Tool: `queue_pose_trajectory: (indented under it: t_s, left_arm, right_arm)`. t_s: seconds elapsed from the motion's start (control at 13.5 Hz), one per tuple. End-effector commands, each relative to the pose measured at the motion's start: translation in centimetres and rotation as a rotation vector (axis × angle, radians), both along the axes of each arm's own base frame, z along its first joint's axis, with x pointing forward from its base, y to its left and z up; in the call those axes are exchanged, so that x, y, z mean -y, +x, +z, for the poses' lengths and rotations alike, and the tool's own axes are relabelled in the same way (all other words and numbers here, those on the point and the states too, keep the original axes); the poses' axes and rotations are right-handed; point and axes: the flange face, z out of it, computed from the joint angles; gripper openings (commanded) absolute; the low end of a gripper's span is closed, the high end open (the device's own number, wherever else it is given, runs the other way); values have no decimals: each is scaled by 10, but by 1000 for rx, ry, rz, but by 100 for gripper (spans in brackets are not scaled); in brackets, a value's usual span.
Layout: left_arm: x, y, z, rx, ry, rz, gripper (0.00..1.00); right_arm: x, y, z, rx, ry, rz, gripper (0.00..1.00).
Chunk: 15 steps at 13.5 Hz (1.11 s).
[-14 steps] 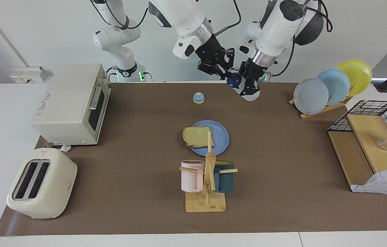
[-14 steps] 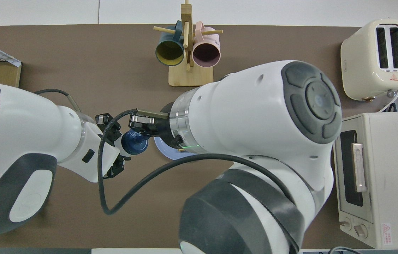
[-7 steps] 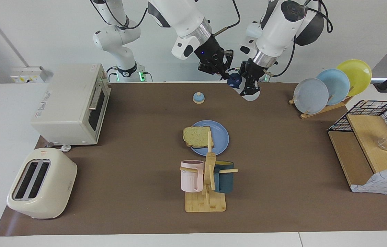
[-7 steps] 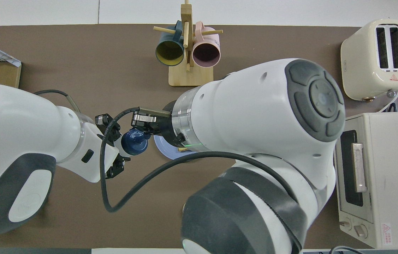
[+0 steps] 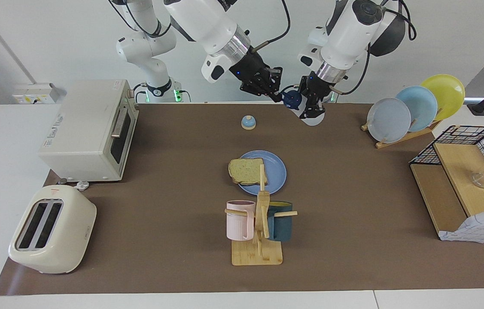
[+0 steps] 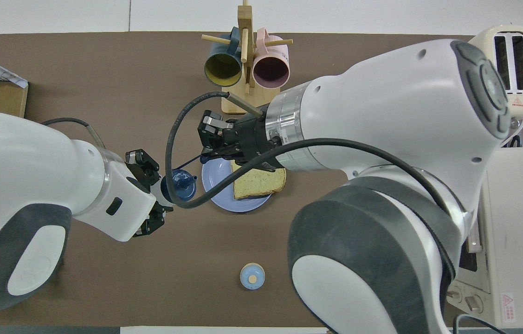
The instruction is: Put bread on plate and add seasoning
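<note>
The left gripper point(image 5: 313, 112) is up in the air over the robots' edge of the table, clamped around the seasoning point(image 5: 306, 112), a small white bottle tilted so that its navy cap point(image 5: 290, 98) points toward the right arm. In the overhead view the same cap point(image 6: 182, 182) shows just beside the plate point(image 6: 217, 197), with the left gripper's dark fingers point(image 6: 143, 163) on either side of the bottle's body.

The right gripper point(image 5: 277, 97) hangs in the air just beside the cap, its 2 fingertips pressed together; a thin dark loop runs from the cap to those tips, so it appears pinched on the cap's loop, though the contact is too small to confirm. From above it covers part of the plate.

The bread point(image 5: 247, 171) lies flat on the plate point(image 5: 276, 171) near the middle of the table, overhanging the rim at the right arm's end. Both grippers are well apart from it in the facing view.

A bell point(image 5: 248, 122) sits on the table nearer to the robots than the plate. A mug rack point(image 5: 259, 231) with 2 mugs stands farther from the robots.
</note>
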Motion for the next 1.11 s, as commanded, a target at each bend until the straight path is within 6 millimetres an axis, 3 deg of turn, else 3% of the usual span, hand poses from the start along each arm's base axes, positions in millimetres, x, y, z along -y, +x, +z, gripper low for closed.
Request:
queue_pose_trajectory:
  t_s: [0.0,0.07,0.15,0.22,0.59,0.74,0.89,1.04]
  left_arm:
    - [-6,-6,-1,-7,-9,-3,0]
    - [-6,-6,-1,-7,-9,-3,0]
    - [-6,-6,-1,-7,-9,-3,0]
    - [-6,-6,-1,-7,-9,-3,0]
    - [-5,-6,-1,-11,-7,8,0]
    - [1,-8,-2,-5,0,-2,0]
    - [3,-8,-1,3,4,1,0]
    - [3,-6,-3,21,40,16,0]
  right_arm:
    - [2,-3,-4,7,0,1,0]
    - [0,-4,-6,46,-17,47,0]
    - [1,-5,-4,77,-31,73,37]
    - [2,-5,-6,82,-46,78,99]
    - [19,-6,-14,143,-258,140,100]
    - [38,-4,-19,153,-387,157,100]
    - [82,11,-26,137,-495,193,100]
    - [150,27,-24,120,-596,253,100]
